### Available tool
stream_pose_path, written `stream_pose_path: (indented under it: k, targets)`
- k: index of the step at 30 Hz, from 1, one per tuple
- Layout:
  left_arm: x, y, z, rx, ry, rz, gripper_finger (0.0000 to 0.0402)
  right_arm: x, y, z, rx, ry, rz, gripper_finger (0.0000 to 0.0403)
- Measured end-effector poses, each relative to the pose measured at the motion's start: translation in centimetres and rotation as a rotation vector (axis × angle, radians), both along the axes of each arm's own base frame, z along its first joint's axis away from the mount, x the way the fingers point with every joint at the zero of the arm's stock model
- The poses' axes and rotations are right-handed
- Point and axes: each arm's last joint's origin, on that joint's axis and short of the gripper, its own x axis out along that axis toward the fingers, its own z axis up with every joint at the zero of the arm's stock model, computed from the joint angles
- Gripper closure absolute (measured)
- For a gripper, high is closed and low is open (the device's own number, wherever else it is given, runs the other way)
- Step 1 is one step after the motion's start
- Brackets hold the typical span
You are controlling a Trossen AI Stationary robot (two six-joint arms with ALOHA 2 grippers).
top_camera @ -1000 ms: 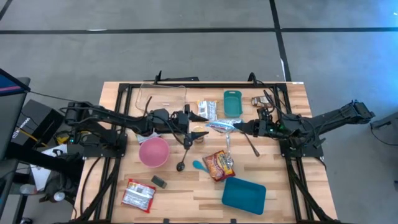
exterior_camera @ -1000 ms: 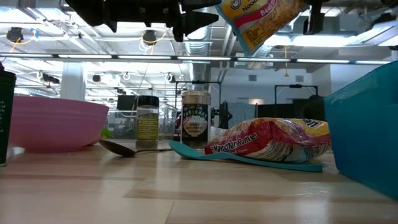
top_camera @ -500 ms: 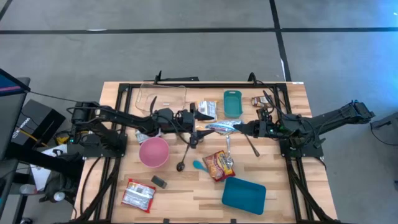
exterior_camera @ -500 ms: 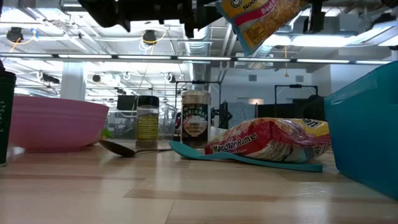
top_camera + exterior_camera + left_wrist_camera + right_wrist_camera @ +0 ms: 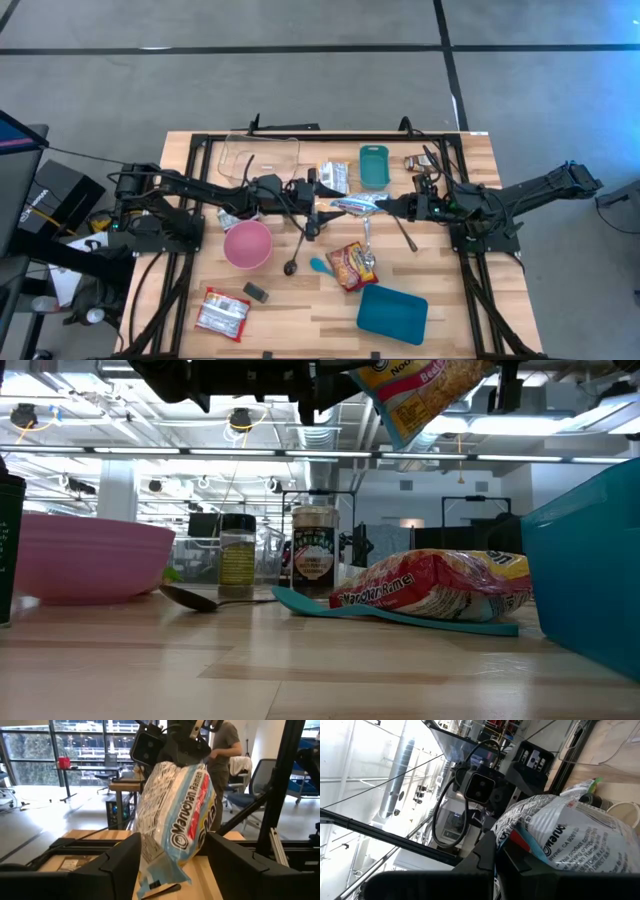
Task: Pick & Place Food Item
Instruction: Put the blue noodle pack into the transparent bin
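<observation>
The right fingers (image 5: 384, 205) are clenched on one end of a ramen packet (image 5: 355, 205), holding it in the air above the worktop (image 5: 300, 305). The left fingers (image 5: 327, 207) stand parted on either side of the packet's other end, not visibly pressing it.

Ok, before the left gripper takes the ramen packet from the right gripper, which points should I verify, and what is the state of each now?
1. right gripper shut on the ramen packet: ok.
2. Packet held in the air, clear of the table: ok.
3. left gripper with fingers on both sides of the packet's lower end: ok.
4. Left fingers already pressing the packet: cannot tell.
5. Second ramen packet lies below, apart from both grippers: ok.
</observation>
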Motion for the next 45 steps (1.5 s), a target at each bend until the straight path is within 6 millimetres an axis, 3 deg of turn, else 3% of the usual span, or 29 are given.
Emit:
stream_pose_path:
  k: [33, 38, 45]
  targets:
    - [0.0, -0.02, -0.01, -0.063, 0.0, -0.005, 0.0396, 0.0, 0.01, 0.0, 0.025, -0.003, 0.002, 0.0403]
    - [0.0, -0.02, -0.01, -0.064, 0.0, -0.005, 0.04, -0.03, 0.0, 0.03, 0.026, -0.004, 0.002, 0.0393]
    - [-0.01, 0.0, -0.06, -0.064, 0.005, -0.003, 0.0401, -0.21, -0.05, 0.26, 0.03, -0.019, 0.002, 0.0337]
